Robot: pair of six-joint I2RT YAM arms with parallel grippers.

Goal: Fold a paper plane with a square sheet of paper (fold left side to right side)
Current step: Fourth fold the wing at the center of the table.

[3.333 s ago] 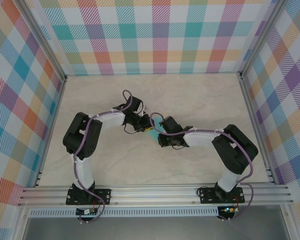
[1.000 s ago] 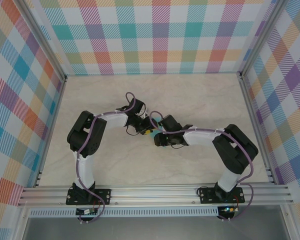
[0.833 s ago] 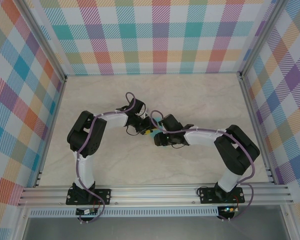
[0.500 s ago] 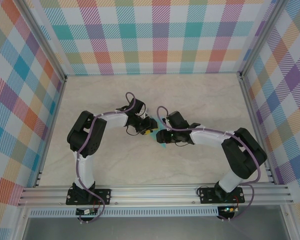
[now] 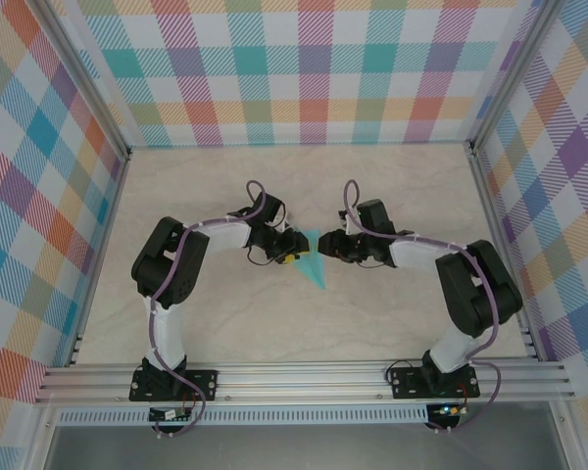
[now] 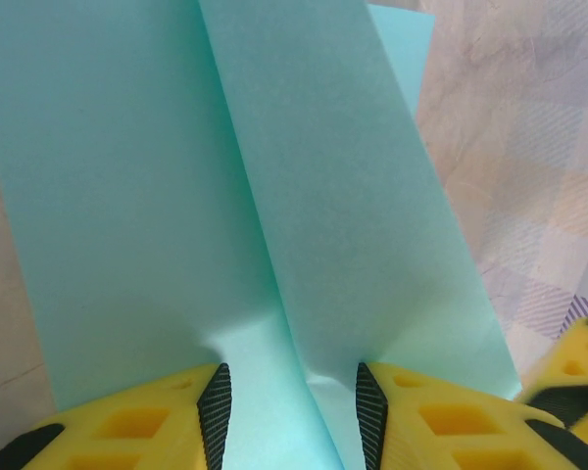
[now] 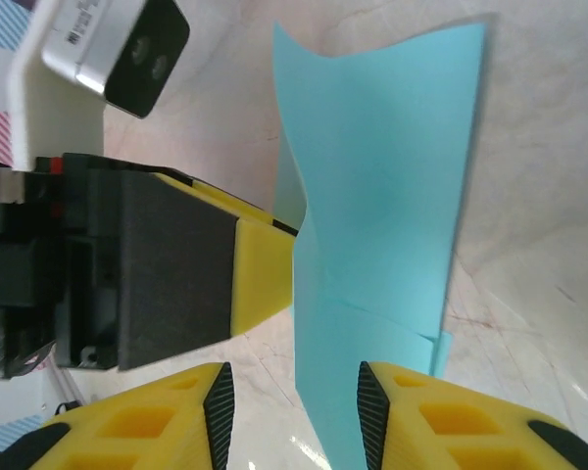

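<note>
The paper plane is a slim turquoise dart lying at the middle of the table, point toward the near side. In the left wrist view the folded paper runs away from my left gripper, whose jaws stand part open over it. From above, the left gripper sits at the paper's left edge. My right gripper stands just right of the paper, jaws apart. Its wrist view shows the paper rising beyond the right gripper, with the left gripper's yellow finger against it.
Plaid walls and aluminium rails close in the marble table. Both arms reach in from the near edge and bend toward the middle. A yellow finger of the right gripper shows at the left wrist view's lower right.
The right arm has lifted toward the far side, off the paper, uncovering the turquoise dart. The left gripper has lowered slightly and opened wider.
</note>
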